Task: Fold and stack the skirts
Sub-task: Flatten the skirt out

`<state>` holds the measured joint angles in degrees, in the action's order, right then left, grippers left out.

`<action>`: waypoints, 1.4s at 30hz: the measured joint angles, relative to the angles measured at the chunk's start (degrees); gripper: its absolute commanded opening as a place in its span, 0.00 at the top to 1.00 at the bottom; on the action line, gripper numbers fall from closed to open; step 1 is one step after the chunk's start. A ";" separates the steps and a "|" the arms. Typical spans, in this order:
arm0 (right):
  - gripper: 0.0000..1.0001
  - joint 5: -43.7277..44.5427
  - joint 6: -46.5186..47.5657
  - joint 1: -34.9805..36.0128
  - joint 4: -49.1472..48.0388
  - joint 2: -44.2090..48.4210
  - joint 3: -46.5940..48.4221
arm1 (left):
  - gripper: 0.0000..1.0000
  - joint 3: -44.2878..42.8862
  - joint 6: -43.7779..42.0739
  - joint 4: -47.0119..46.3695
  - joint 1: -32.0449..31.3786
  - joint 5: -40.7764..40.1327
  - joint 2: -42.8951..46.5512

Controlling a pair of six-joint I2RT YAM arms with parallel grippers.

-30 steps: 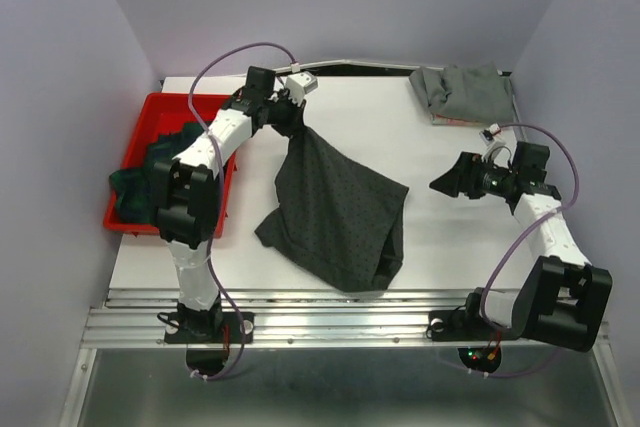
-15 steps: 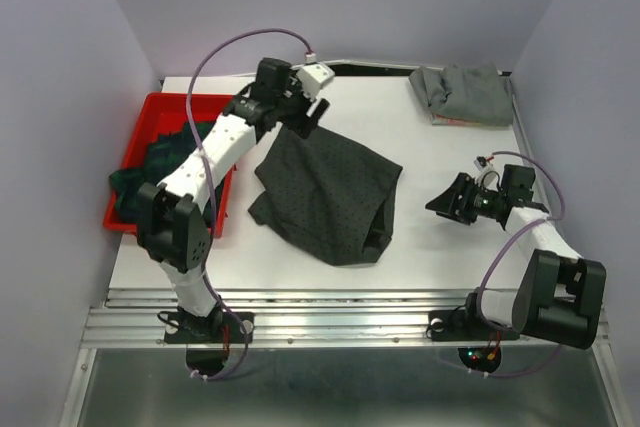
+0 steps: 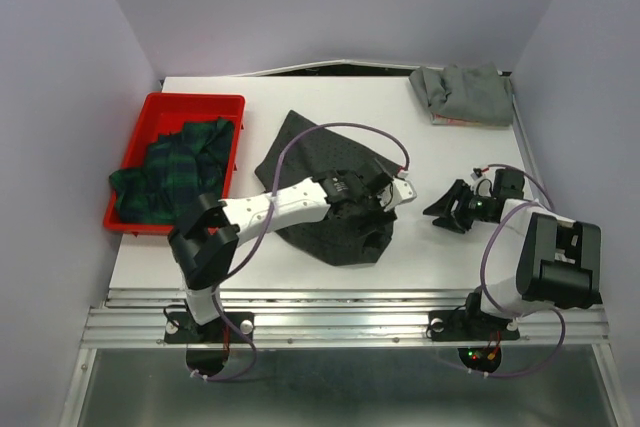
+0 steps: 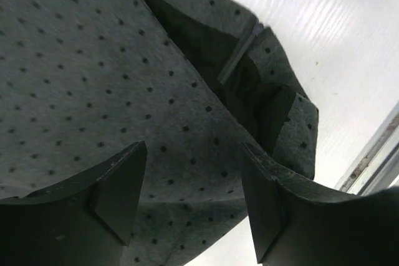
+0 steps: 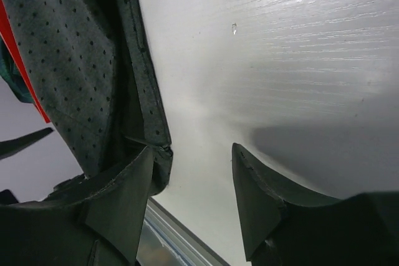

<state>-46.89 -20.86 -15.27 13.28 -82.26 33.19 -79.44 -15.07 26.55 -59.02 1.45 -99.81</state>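
Charcoal cloth with fine dots now lies flat on the bench (image 3: 455, 152). A second ago the dotted skirt (image 3: 305, 147) hung from the left hand (image 4: 194, 146), lifted by one corner. That hand has let go and swung across to the skirt's near right part. Its fingers stand well apart above the cloth, with nothing between them.

The right hand (image 5: 192, 149) has come in toward the skirt's right edge. Its fingers have narrowed to about half open and hold nothing, with only bare bench beneath.

I take it the laying-out step is over and the folding is about to start. The skirt is spread but rumpled, and its near right corner is doubled over, showing a dark opening in the left wrist view.

That corner looks the likely place to grip. The skirt's right hem runs just beside the right hand's fingers, an easy reach.

To the right of the skirt and beyond it, the bench is open enough to drag or fold the cloth across. On the near side the skirt's lowest corner sits close to the metal rail (image 3: 350, 299), so there is little room there.

To the skirt's left, the plaid skirt (image 3: 175, 162) is heaped in the red tray (image 3: 190, 99). Far to its right rear lies the grey skirt (image 3: 465, 94), where the stack may begin.
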 measured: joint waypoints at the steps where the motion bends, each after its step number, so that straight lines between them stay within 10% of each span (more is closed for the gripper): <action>1: 0.42 0.00 -0.11 0.00 -0.02 -0.46 0.11 | 0.31 0.00 0.39 0.39 -0.61 -0.85 -1.57; 22: 0.43 1.38 -1.22 0.00 -0.48 -0.83 0.20 | 0.38 -9.60 2.58 3.48 -4.26 -9.90 -14.62; 35: 0.46 1.33 -1.20 0.00 -0.57 -1.09 0.20 | 0.99 -11.47 4.04 3.34 -2.93 -15.47 -16.55; 42: 0.51 0.20 -1.51 0.00 -1.31 -1.51 0.20 | 1.00 -12.96 4.74 4.35 0.37 -14.12 -14.34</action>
<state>-46.70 -22.37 -15.27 11.97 -83.77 33.39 -92.40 -10.33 30.89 -58.65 -12.67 -114.15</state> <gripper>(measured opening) 0.509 0.041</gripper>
